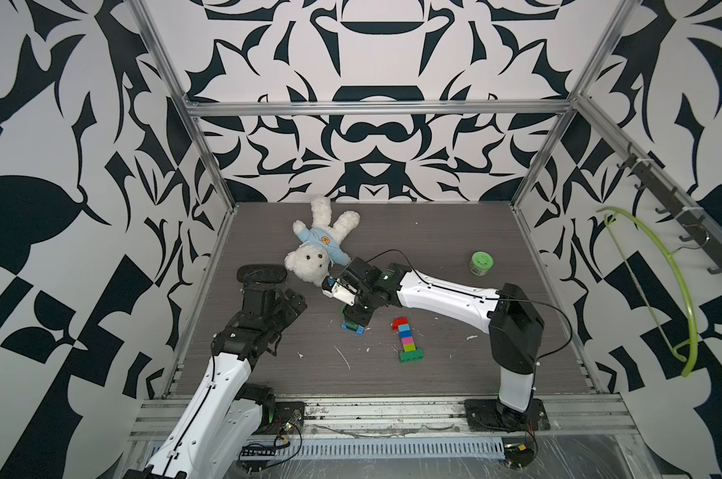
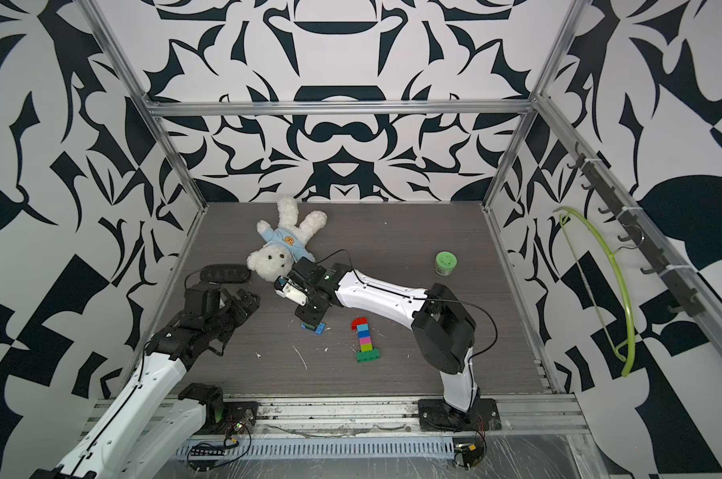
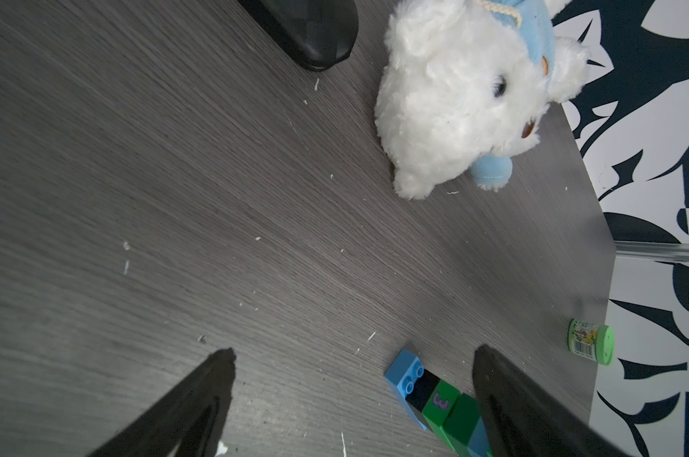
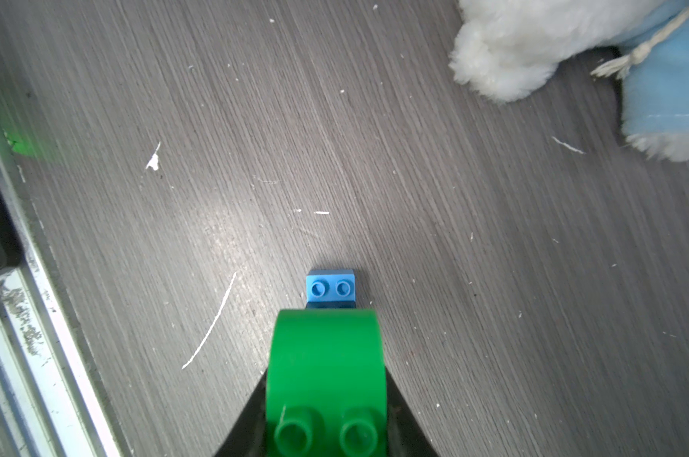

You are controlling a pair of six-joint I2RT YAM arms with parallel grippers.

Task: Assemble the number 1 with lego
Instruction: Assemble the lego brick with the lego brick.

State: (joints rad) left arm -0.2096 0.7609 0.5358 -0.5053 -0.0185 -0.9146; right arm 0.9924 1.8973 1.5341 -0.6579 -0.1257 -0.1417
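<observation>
A finished-looking figure 1 of lego (image 1: 408, 341) (image 2: 366, 342) lies flat on the table in both top views: red piece at the top, then light blue, blue, pink and lime bricks on a wide green base. To its left, my right gripper (image 1: 356, 318) (image 4: 326, 376) points down, shut on a green curved brick (image 4: 327, 356). Under it a small cluster rests on the table, with a blue brick (image 4: 331, 288) (image 3: 406, 376), a black piece and a green brick marked 3 (image 3: 440, 403). My left gripper (image 1: 296, 302) (image 3: 353, 356) hovers open and empty, left of the cluster.
A white teddy bear in a blue shirt (image 1: 322, 244) lies just behind both grippers. A black oblong case (image 1: 262, 273) sits at the left edge beside the left arm. A green-lidded jar (image 1: 480, 263) stands at the right rear. A green hanger (image 1: 678, 290) hangs on the right wall.
</observation>
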